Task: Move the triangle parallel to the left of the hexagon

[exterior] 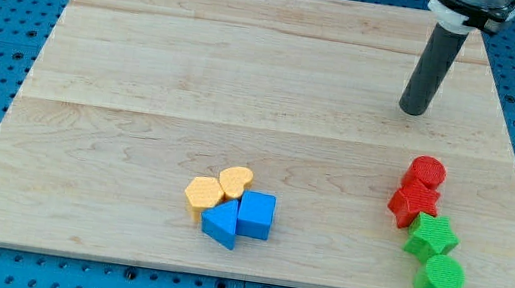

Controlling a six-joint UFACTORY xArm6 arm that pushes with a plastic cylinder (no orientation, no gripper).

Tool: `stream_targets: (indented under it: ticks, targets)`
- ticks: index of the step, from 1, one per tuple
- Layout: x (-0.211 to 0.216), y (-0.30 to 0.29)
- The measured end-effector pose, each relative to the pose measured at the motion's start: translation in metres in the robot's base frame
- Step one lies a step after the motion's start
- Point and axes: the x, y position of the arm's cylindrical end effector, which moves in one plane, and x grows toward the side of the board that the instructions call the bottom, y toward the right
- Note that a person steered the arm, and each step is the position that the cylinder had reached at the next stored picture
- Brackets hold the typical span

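The blue triangle (220,225) lies near the view's bottom centre of the wooden board (148,58). It touches the yellow hexagon (202,193) just above and to its left. A yellow heart (235,179) and a blue square-ish block (257,215) crowd the same cluster, to the right of the hexagon and the triangle. My tip (411,112) rests on the board at the upper right, far from this cluster and above the red blocks.
At the right side a column of blocks runs downward: a red cylinder (426,173), a red star (414,203), a green star (431,236) and a green cylinder (439,279). Blue pegboard surrounds the board.
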Motion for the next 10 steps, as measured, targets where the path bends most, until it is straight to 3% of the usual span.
stream_targets:
  ticks: [4, 6, 7, 9, 10]
  targets:
    - [-0.008, -0.057]
    - [0.020, -0.034]
    - [0.063, -0.080]
    - [0.129, -0.095]
    - [0.166, -0.131]
